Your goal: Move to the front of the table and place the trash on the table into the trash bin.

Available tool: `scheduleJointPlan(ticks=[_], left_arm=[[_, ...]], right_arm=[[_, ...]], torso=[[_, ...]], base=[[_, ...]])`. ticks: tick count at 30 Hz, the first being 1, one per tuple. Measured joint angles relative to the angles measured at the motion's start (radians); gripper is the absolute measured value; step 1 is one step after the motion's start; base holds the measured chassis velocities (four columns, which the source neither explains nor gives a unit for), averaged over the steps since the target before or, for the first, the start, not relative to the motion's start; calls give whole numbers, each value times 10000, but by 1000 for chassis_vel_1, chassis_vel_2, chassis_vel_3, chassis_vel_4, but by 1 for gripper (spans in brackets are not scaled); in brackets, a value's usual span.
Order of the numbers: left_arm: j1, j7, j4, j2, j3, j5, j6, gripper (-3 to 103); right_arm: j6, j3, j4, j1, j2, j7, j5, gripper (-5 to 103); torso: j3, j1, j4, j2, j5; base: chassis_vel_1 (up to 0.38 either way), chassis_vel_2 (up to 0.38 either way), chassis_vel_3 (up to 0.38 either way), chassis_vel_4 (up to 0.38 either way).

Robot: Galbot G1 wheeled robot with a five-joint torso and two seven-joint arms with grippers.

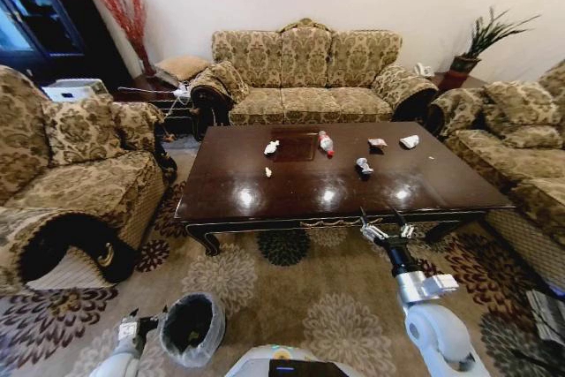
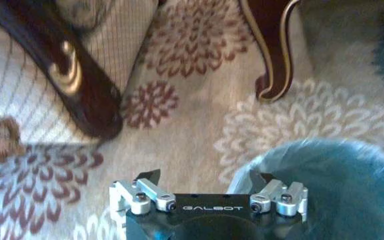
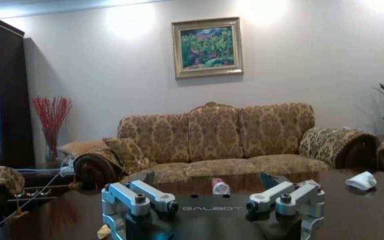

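The table (image 1: 309,184) is seen across a floral carpet (image 1: 291,297), flanked by sofas; its trash lies uncollected on the glossy top: a small bottle (image 1: 326,142) near the centre inlay, white paper wads (image 1: 271,147) toward the left and far right, a crumpled wrapper (image 1: 363,166) nearer the front. The right end effector (image 1: 386,229) is held released at the table's front edge, fingers spread and empty, apparently levelled at the scraps for a first reach; the bottle is framed between its fingers in the right wrist view. The trash bin (image 1: 192,328) is kept low at the robot's left, just beside the left end effector (image 1: 139,324), also released and grasping nothing, presumably so drops stay short.
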Motion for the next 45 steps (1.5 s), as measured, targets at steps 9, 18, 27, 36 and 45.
scheduleJointPlan(ticks=[9,18,27,36,45], left_arm=[[-853,259,1469,192,482,227,-75,89],[-1027,625,2068,173,603,610,-327,89],[-1876,701,3170,80,887,430,-432,89],[-2761,1100,4730,-73,954,714,-614,87],[-3144,1344,5480,-171,924,677,-887,58]], right_arm=[[12,85,-142,-83,30,164,-58,100],[-55,120,-291,-2,41,239,-189,100],[-77,253,-361,-177,-86,381,-233,100],[-289,221,-374,-136,-77,405,-408,100],[-350,230,-402,-115,-83,470,-441,100]], torso=[[-1,0,0,0,-3],[-1,-1,5,0,4],[0,0,0,0,2],[0,0,0,0,-3],[0,0,1,0,-1]], base=[[0,0,0,0],[0,0,0,0],[0,0,0,0],[0,0,0,0],[0,0,0,0]])
